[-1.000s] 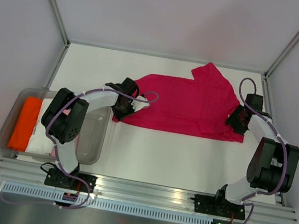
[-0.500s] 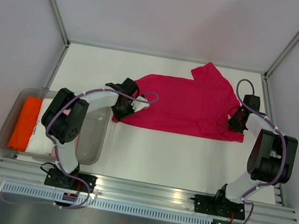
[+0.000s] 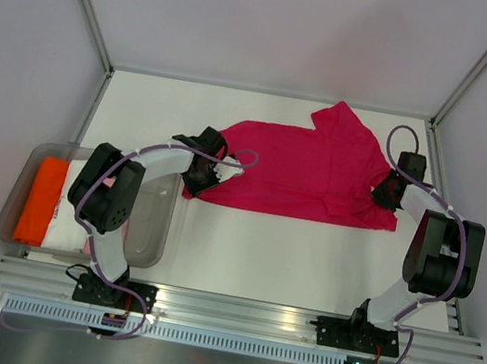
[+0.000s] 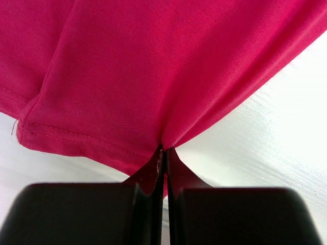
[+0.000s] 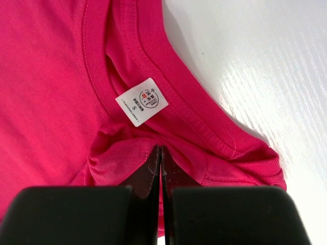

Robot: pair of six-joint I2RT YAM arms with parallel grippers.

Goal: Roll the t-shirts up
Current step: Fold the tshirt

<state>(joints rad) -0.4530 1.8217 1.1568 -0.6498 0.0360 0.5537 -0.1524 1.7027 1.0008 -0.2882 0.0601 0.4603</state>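
A magenta-pink t-shirt lies spread across the back of the white table, folded lengthwise, one sleeve sticking out toward the far right. My left gripper is shut on its hem end at the left; in the left wrist view the t-shirt rises from the pinched fold at the left gripper. My right gripper is shut on the cloth by the collar at the right. The right wrist view shows the t-shirt, its white size label and the right gripper pinching a bunched fold.
A clear plastic tub stands at the near left and holds folded orange cloth and white cloth. An aluminium frame rail runs along the near edge. Grey walls close in the table at the back and sides.
The right gripper has closed on the collar end of the t-shirt, and the right arm's elbow has drawn in a little. The left arm has stayed put.
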